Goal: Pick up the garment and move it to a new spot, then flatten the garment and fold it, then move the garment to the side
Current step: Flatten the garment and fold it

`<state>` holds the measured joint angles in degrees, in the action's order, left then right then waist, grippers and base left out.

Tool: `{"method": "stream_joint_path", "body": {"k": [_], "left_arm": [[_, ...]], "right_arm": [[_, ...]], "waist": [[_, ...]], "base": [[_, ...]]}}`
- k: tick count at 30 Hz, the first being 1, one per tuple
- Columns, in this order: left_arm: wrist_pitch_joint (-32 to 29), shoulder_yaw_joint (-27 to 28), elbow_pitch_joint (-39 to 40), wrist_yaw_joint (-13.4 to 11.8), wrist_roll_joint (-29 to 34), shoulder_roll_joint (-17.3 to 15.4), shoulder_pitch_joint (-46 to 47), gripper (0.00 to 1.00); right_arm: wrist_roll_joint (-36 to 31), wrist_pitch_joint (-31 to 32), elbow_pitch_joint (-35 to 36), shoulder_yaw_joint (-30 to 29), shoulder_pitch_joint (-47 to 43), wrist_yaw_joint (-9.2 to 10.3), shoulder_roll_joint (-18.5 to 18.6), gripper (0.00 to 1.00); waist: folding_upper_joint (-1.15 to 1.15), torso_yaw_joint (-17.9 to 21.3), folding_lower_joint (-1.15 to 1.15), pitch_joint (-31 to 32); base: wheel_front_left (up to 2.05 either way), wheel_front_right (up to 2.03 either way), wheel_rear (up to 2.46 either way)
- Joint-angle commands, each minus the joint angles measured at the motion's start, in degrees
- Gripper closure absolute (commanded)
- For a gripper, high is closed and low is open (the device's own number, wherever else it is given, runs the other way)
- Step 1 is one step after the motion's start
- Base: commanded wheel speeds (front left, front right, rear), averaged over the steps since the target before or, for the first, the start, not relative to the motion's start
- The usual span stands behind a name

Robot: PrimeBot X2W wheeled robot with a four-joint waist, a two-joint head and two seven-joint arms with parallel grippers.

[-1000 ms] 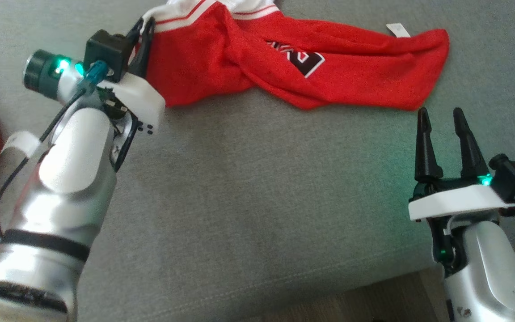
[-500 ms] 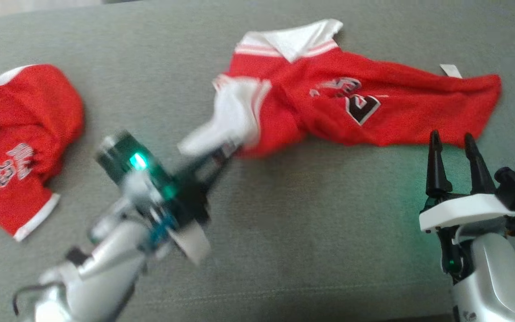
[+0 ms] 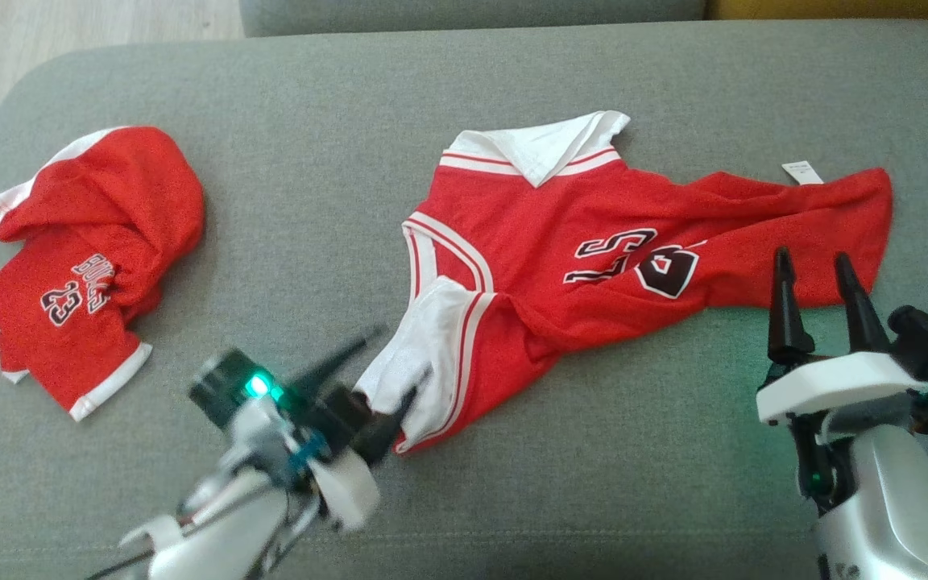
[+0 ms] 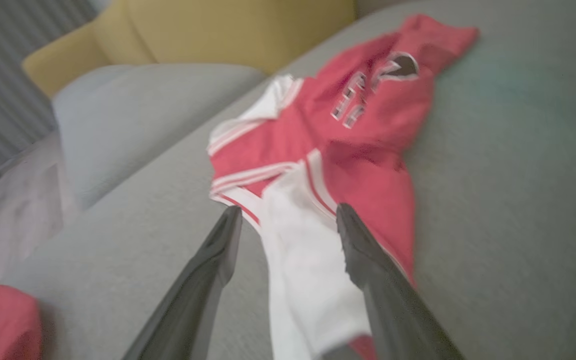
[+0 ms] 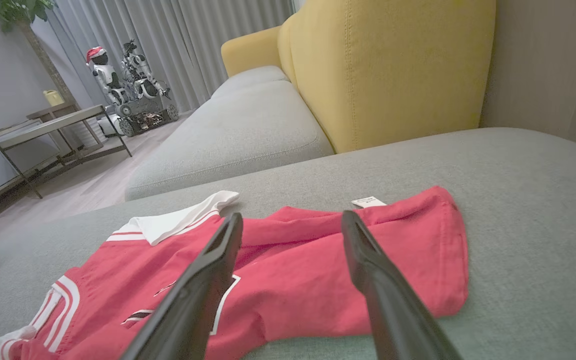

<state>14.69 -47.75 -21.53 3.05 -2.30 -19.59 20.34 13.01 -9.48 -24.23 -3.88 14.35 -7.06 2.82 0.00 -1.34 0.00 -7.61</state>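
The garment (image 3: 593, 258) is a red jersey with white trim, lying crumpled across the middle of the grey sofa seat (image 3: 335, 161). Its white sleeve (image 3: 424, 346) points toward the near edge. My left gripper (image 3: 399, 354) is open at that sleeve. In the left wrist view the sleeve (image 4: 298, 260) lies loose between the spread fingers of my left gripper (image 4: 288, 217). My right gripper (image 3: 812, 258) stands open just short of the garment's right hem. The right wrist view shows my right gripper (image 5: 293, 220) above the red cloth (image 5: 418, 250), not touching it.
A second red jersey (image 3: 93, 258) with the number 23 lies bunched at the seat's left end. A yellow cushion (image 5: 393, 70) and a pale grey cushion (image 5: 238, 130) stand behind the seat. Floor (image 3: 69, 32) shows past the far left corner.
The head camera has tilted up. My left gripper pulled the white sleeve toward the near edge, then opened and let go of it. The right gripper has moved only a little.
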Motion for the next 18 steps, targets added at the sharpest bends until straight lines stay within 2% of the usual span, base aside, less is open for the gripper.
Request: {"method": "stream_joint_path", "body": {"k": [1,6,10,14,18], "left_arm": [[0.3,4.9,2.5,-2.0,-2.1,-0.5,2.3,0.00],[0.3,16.5,8.6,-7.5,-10.8,2.3,-0.3,0.00],[0.3,24.0,14.2,-9.8,-13.9,4.9,-3.7,0.00],[0.3,28.3,17.4,-9.5,-14.2,7.8,-6.9,0.00],[0.3,30.0,17.9,-7.7,-12.3,9.6,-8.7,0.00]], "right_arm": [[-0.7,0.1,2.0,0.9,0.1,-0.43,0.1,0.00],[-1.2,0.4,2.3,-2.2,-1.5,-0.43,0.1,0.00],[-0.3,1.3,1.6,-5.4,-2.5,-0.43,0.1,0.00],[1.1,2.0,-0.5,-8.4,-2.1,-0.43,0.1,0.00],[1.7,2.6,-3.8,-11.6,0.3,-0.43,0.1,0.00]], "waist": [[0.00,0.0,0.00,0.3],[0.00,-0.2,0.00,1.6],[0.00,-0.6,0.00,2.0],[0.00,-1.3,0.00,1.8],[0.00,-1.9,0.00,1.0]], "base": [[0.00,0.00,0.00],[0.00,0.00,0.00],[0.00,0.00,0.00],[0.00,0.00,0.00],[0.00,0.00,0.00]]}}
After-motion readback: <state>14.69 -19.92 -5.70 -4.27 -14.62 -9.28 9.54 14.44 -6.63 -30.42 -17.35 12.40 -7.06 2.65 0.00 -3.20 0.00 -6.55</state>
